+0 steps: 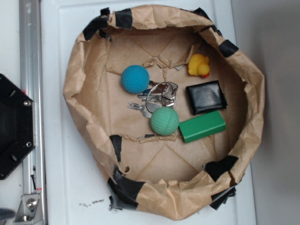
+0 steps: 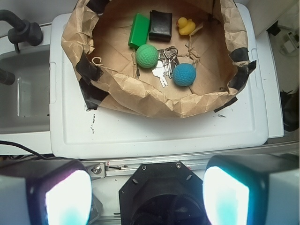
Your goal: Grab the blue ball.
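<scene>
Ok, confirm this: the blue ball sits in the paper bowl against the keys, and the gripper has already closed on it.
Wrong on the gripper. The wrist view shows it open, back outside the paper bowl. The blue ball does sit against the keys.

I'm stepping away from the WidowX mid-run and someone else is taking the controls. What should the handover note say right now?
Gripper: open, empty, held outside the paper-walled bin, far from everything.
Blue ball: on the bin floor, touching the keys; the green ball sits on the keys' other side.
Done: nothing; the ball is untouched.
Left: descend into the bin, close on the blue ball, lift. Avoid snagging the keys.
</scene>
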Action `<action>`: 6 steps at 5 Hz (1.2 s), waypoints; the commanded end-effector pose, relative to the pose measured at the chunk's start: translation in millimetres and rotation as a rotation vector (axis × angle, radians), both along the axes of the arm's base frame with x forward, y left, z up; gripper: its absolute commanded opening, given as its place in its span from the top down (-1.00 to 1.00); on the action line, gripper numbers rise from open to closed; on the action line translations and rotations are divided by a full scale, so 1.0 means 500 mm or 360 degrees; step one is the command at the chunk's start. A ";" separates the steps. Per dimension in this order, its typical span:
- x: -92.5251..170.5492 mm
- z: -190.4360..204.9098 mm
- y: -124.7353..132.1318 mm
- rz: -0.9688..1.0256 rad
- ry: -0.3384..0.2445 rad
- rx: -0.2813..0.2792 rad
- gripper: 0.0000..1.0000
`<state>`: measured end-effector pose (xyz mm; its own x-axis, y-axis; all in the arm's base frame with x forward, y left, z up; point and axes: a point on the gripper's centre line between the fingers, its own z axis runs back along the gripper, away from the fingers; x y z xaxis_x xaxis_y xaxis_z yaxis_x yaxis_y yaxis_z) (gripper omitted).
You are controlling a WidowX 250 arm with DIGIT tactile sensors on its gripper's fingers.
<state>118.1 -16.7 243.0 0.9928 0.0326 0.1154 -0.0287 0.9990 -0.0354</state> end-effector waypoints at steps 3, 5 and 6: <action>0.130 -0.105 0.073 -0.0015 -0.0085 0.0312 -1.00; 0.234 -0.194 0.084 -0.0382 -0.0142 0.0100 -1.00; 0.273 -0.267 0.070 -0.0518 -0.0057 0.0138 -1.00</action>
<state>246.3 26.4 93.3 0.9574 -0.2768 0.0823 0.2746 0.9608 0.0375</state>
